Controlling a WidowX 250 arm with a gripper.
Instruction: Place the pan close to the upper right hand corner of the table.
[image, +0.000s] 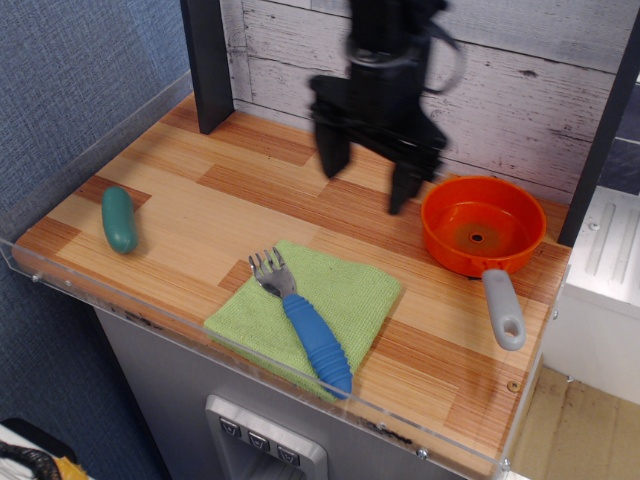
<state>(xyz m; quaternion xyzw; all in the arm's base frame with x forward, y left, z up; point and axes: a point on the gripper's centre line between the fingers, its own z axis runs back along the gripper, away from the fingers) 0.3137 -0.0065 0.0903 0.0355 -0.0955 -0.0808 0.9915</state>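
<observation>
The orange pan (482, 238) sits on the table (200, 215) near its far right corner, its light-grey handle (503, 308) pointing toward the front edge. My gripper (367, 180) is open and empty, hanging above the middle back of the table, to the left of the pan and apart from it. Its two dark fingers (333, 150) point down and are blurred by motion.
A green cloth (340, 298) lies at the front middle with a blue-handled fork (305, 325) on it. A teal pickle-shaped toy (119, 220) lies at the front left. A dark post (207, 62) stands at the back left. A clear acrylic rim (250, 360) edges the table.
</observation>
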